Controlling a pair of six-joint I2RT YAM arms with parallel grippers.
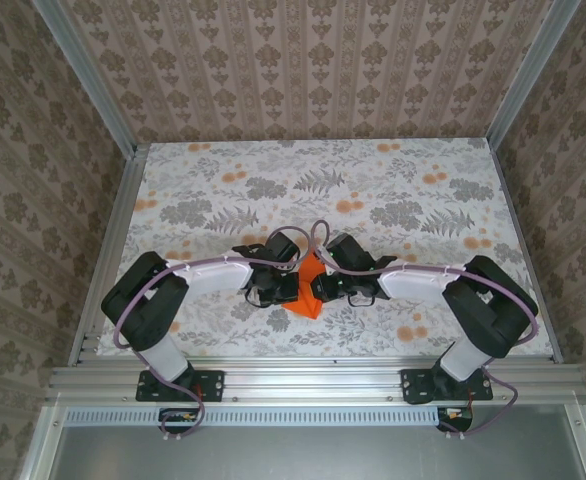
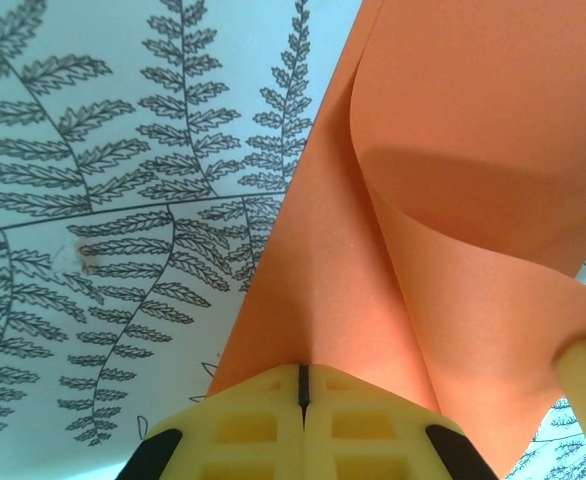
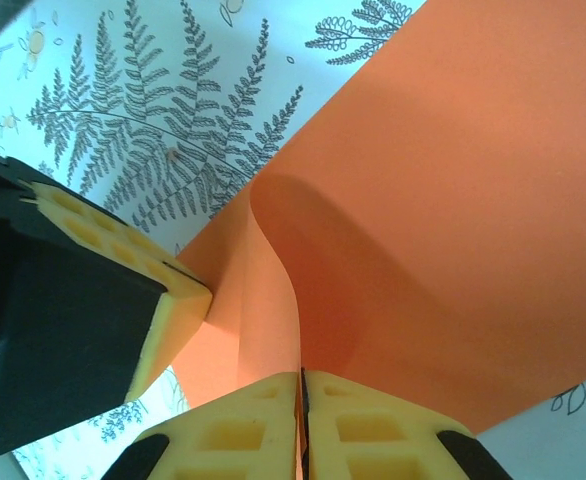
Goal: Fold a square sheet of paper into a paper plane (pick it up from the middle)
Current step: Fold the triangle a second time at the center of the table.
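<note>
Seen from above, 2 arms met near the middle of the table's front edge, with the orange paper sheet (image 1: 310,295) held between them above the fern-print tablecloth (image 1: 373,195).

In the left wrist view, the left gripper (image 2: 303,392) was fully shut, its yellow pads pressed together with the sheet rising out of the seam. In the right wrist view, the right gripper (image 3: 302,398) was starting to open around the sheet, just beside the left one.

The paper curved in a loose S-bend between the 2 grips and showed no sharp crease.

To fold well from there, the 2 grips probably needed to move together so the curl closed evenly. Pulling apart risked tearing the thin sheet.

The far half of the cloth lay bare, giving room to lay the paper down. The aluminium rail (image 1: 313,372) ran close in front of the grippers, and the side walls stood well apart.
</note>
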